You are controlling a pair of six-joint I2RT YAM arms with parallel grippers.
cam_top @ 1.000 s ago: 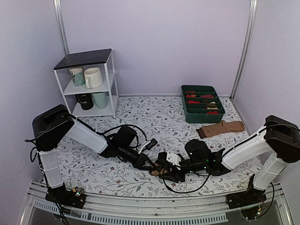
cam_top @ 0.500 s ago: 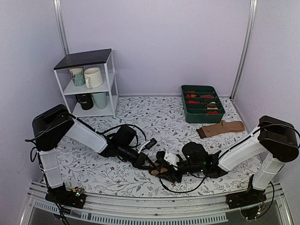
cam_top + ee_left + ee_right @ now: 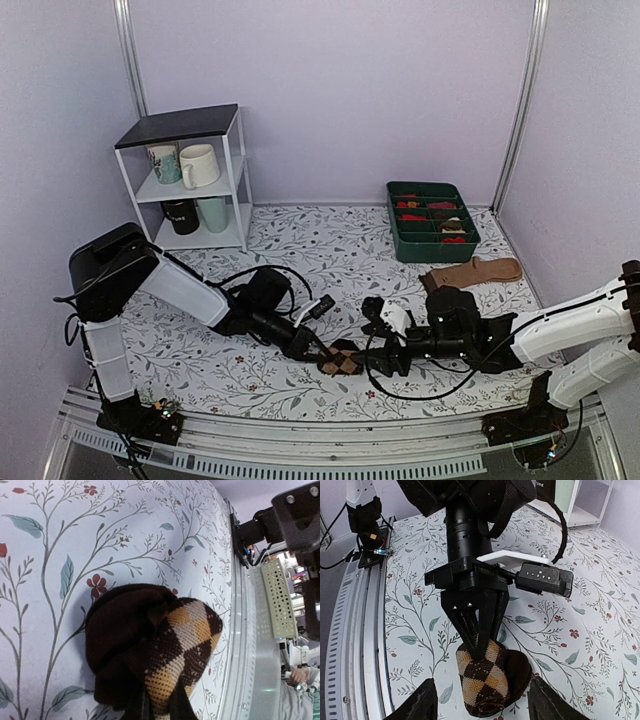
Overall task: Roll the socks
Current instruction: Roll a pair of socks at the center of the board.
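Pinching the socks (image 3: pixel 343 360), rolled into a bundle on the leaf-and-flower printed tablecloth (image 3: pixel 330 250) close to the metal rail (image 3: pixel 300 440), with the jaws of the left gripper (image 3: pixel 324 354) narrowed tight on the knit. Hovering the right gripper (image 3: pixel 378 350) just beside the bundle, jaws spread wide, gripping nothing. Working well apart from the white shelf (image 3: pixel 180 125) of mugs (image 3: pixel 200 165) far left and the green tray (image 3: pixel 435 252) and tan sock (image 3: pixel 475 272) far right, under lilac walls (image 3: pixel 350 90).

Socks (image 3: pixel 343 361): dark brown knit with tan-orange argyle diamonds, rolled into one compact, rounded bundle. The bundle lies on the table (image 3: pixel 300 250) near its front edge, about mid-width. The argyle face shows on one side, plain brown on the other. One end is pinched by the left gripper (image 3: pixel 481 650). Whether it holds both socks cannot be confirmed.
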